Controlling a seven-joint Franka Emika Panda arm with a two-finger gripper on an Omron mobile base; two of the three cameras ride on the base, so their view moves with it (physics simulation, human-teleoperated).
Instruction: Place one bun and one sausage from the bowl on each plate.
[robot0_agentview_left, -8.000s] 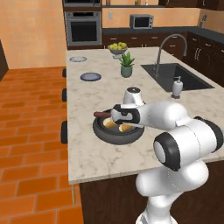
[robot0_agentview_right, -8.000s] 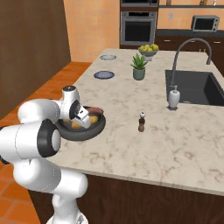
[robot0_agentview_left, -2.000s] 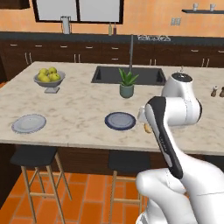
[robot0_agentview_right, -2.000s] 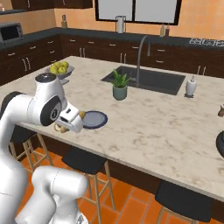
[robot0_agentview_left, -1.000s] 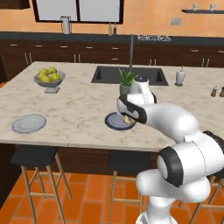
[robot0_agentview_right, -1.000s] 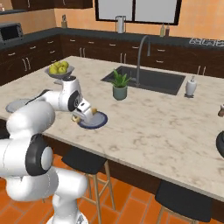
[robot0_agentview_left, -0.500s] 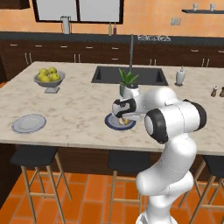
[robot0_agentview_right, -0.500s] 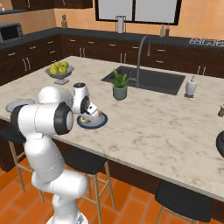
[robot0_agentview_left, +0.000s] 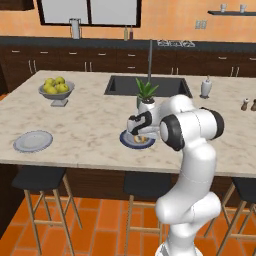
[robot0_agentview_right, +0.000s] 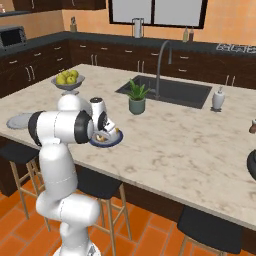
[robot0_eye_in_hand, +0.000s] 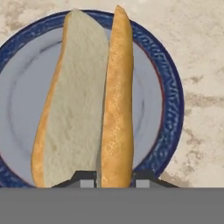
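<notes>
With the split golden bun (robot0_eye_in_hand: 87, 105) pinched by the gripper (robot0_eye_in_hand: 114, 177) just over the blue-rimmed round plate (robot0_eye_in_hand: 168, 87), a crooked release risks it being rolled onto the marble counter (robot0_eye_in_hand: 197, 35).

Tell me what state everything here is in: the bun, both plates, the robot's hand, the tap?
Bun: split open, over the blue plate, between the fingertips.
Blue plate: on the counter under the bun, no sausage visible.
Grey plate: empty, farther along the counter.
Hand: low over the blue plate; whether it grips the bun, unclear.
Fruit bowl: full of yellow-green fruit.
Tap: no water visible.
</notes>
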